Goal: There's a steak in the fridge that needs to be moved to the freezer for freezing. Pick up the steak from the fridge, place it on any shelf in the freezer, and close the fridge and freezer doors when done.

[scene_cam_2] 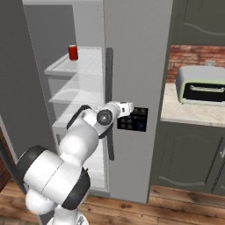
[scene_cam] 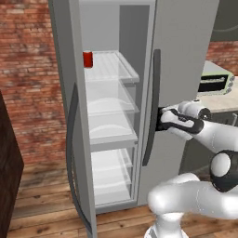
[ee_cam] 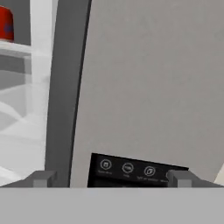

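Note:
The fridge [scene_cam: 132, 32] stands open, showing clear glass shelves [scene_cam: 114, 132] and drawers. The steak is hidden in all views. A red can [scene_cam: 88, 59] stands on the top shelf, also seen as the can [scene_cam_2: 73, 52] and the can [ee_cam: 5, 24]. The freezer door [scene_cam: 183, 51] is shut, with its dark handle [scene_cam: 155, 102] and black dispenser panel [scene_cam_2: 134, 119]. My gripper [scene_cam: 161, 120] is open right at that door, just right of the handle. In the hand view my gripper [ee_cam: 111, 179] straddles the handle [ee_cam: 65, 87] and panel [ee_cam: 131, 169], holding nothing.
The open fridge door [scene_cam: 65, 79] juts out at the left with its long handle [scene_cam: 71, 153]. A toaster oven [scene_cam_2: 200, 85] sits on the counter [scene_cam_2: 189, 115] to the right, above dark cabinets [scene_cam_2: 189, 154]. A dark cabinet [scene_cam: 9, 162] stands far left.

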{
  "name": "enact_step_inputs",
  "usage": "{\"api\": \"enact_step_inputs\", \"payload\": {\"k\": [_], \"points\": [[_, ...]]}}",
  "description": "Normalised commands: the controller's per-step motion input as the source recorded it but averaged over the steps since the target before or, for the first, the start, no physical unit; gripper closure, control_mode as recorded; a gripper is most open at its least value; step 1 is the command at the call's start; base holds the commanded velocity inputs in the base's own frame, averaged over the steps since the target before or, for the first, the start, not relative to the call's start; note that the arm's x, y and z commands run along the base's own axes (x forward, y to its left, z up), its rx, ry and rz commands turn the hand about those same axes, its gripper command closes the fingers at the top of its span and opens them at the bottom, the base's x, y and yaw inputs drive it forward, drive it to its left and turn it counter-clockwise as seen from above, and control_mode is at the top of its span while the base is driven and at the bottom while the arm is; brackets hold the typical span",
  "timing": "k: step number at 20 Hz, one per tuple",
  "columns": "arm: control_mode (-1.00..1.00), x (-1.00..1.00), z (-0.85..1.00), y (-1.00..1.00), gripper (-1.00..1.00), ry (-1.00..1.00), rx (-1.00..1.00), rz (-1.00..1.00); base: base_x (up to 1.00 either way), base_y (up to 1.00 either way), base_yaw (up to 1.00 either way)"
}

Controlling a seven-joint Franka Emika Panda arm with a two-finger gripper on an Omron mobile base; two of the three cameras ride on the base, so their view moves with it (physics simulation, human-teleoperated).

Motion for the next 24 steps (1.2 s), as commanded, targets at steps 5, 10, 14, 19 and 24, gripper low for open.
{"api": "enact_step_inputs", "payload": {"k": [5, 10, 14, 19, 24], "points": [[-1.00, -0.65, 1.00, -0.28, -1.00, 0.33, 0.00, 0.00, 0.00, 0.00, 0.00], [-1.00, -0.96, 0.94, -0.43, -1.00, 0.27, 0.00, 0.00, 0.00, 0.00, 0.00], [-1.00, -1.00, -0.14, -0.04, -1.00, 0.03, 0.07, -0.01, 0.00, 0.00, 0.00], [-1.00, -1.00, -0.46, 0.54, -1.00, 0.00, 0.24, -0.02, 0.00, 0.00, 0.00], [-1.00, -0.96, -0.16, 0.81, -1.00, 0.01, 0.16, -0.03, 0.00, 0.00, 0.00]]}}
